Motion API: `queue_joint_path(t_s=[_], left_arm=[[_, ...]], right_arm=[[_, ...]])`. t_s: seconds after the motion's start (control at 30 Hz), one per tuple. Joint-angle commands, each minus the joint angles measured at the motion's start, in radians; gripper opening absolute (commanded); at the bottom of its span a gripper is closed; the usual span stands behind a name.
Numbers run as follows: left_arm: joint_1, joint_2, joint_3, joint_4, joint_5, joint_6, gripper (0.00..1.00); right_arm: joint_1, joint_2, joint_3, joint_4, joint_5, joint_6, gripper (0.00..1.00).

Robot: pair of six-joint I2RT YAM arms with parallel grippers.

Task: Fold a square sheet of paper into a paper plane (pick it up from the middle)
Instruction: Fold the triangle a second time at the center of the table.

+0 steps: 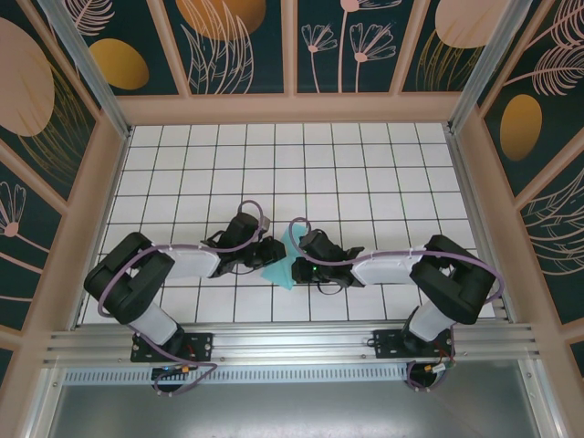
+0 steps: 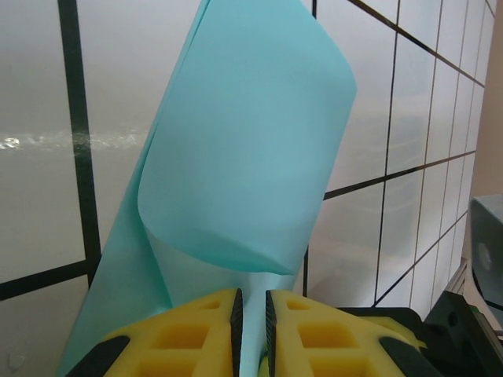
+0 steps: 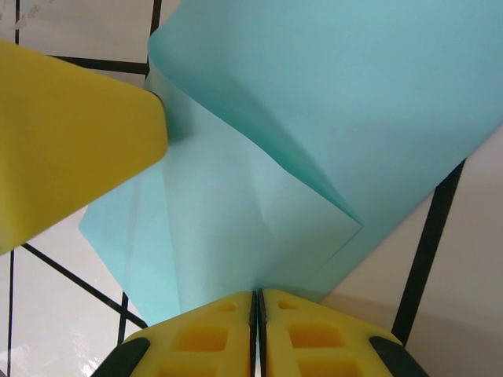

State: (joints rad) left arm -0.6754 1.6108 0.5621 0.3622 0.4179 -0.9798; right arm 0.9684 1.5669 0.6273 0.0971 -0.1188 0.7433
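The square sheet of paper (image 1: 281, 271) is turquoise, creased and partly folded, and lies between my two grippers on the tiled table. In the left wrist view the paper (image 2: 244, 141) curls upward in a loose roll. Its lower edge runs between the yellow fingers of my left gripper (image 2: 251, 302), which is slightly open. In the right wrist view the paper (image 3: 314, 118) shows a diagonal fold, and my right gripper (image 3: 257, 297) is shut on its near edge. From above, the left gripper (image 1: 271, 255) and right gripper (image 1: 299, 256) stand almost touching.
The white tiled table (image 1: 365, 173) with its dark grid lines stretches behind and to both sides of the arms. Wooden frame walls (image 1: 109, 182) close it in on three sides. An aluminium rail (image 1: 292, 342) runs along the near edge. A yellow finger (image 3: 71, 141) of the left gripper stands close at the upper left.
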Motion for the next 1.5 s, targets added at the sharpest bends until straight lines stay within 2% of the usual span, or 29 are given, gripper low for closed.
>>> queue_joint_path(t_s=[0.0, 0.2, 0.33, 0.43, 0.6, 0.87, 1.47], left_arm=[[-0.008, 0.031, 0.027, 0.042, 0.021, 0.004, 0.18], [-0.008, 0.055, 0.033, 0.073, 0.026, -0.01, 0.18], [-0.009, 0.062, 0.035, 0.084, 0.027, -0.019, 0.19], [-0.009, 0.067, 0.036, 0.093, 0.03, -0.023, 0.19], [-0.009, 0.07, 0.031, 0.101, 0.026, -0.029, 0.19], [-0.008, 0.083, 0.03, 0.107, 0.031, -0.031, 0.19], [-0.009, 0.097, 0.028, 0.109, 0.027, -0.029, 0.18]], right_arm=[[-0.005, -0.033, 0.004, -0.011, 0.022, 0.012, 0.14], [-0.004, -0.118, 0.004, -0.043, 0.029, 0.017, 0.16], [0.0, -0.168, -0.01, -0.018, -0.04, -0.003, 0.18], [0.016, -0.142, 0.005, 0.013, -0.108, -0.026, 0.19], [0.05, -0.068, 0.048, 0.03, -0.125, -0.038, 0.19], [0.053, 0.024, 0.084, -0.001, -0.084, -0.021, 0.18], [0.042, 0.062, 0.051, -0.025, -0.042, -0.021, 0.17]])
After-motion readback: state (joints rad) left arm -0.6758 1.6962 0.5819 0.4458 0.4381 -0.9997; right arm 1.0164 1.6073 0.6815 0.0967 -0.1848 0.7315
